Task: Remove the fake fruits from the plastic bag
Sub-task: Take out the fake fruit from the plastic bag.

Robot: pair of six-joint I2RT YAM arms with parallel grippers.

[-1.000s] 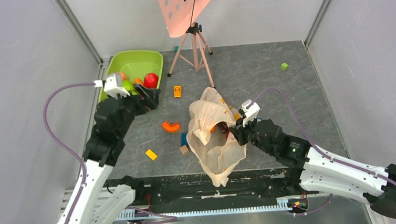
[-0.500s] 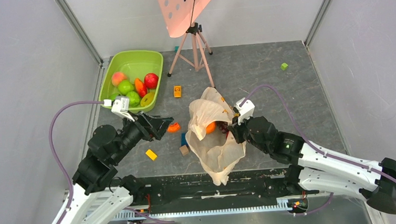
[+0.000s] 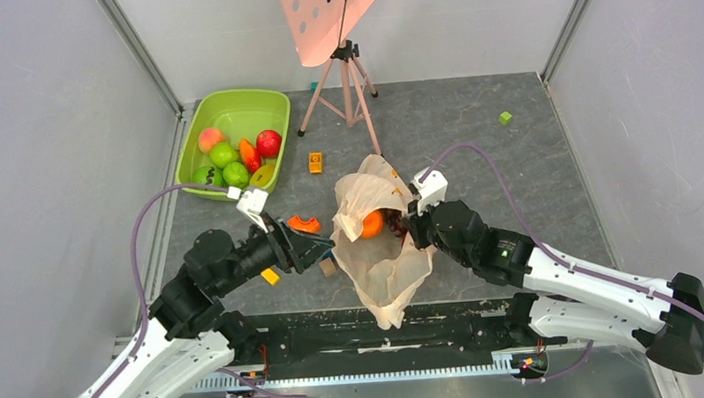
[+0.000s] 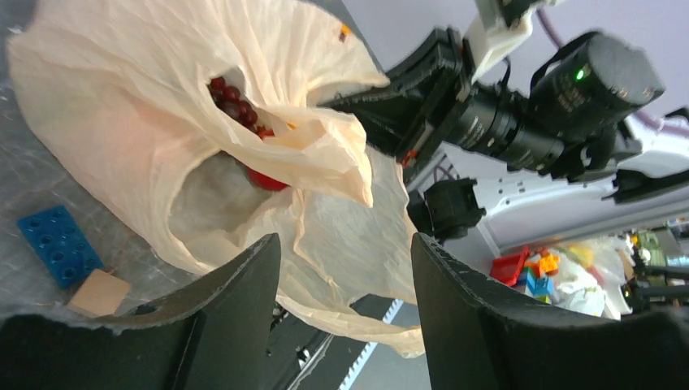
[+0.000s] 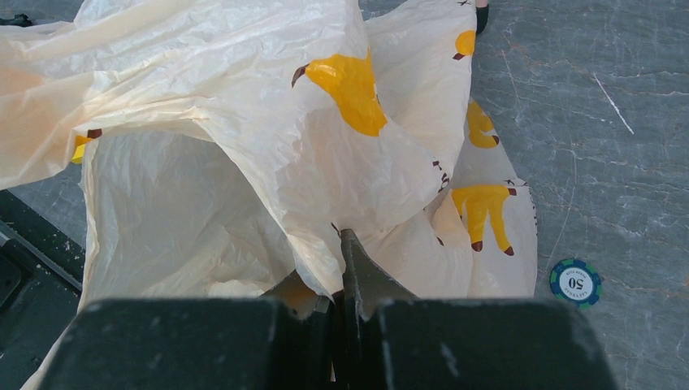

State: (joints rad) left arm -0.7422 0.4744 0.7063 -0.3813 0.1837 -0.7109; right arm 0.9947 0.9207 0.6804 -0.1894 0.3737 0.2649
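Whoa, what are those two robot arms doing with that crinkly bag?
They are emptying toy fruit out of the plastic bag. The right end effector is pinched shut on the bag's edge, holding its mouth up. The left end effector is open and empty, pointing at that mouth. An orange, a grape bunch and something red are inside the bag. Several fruits lie in the green tub.
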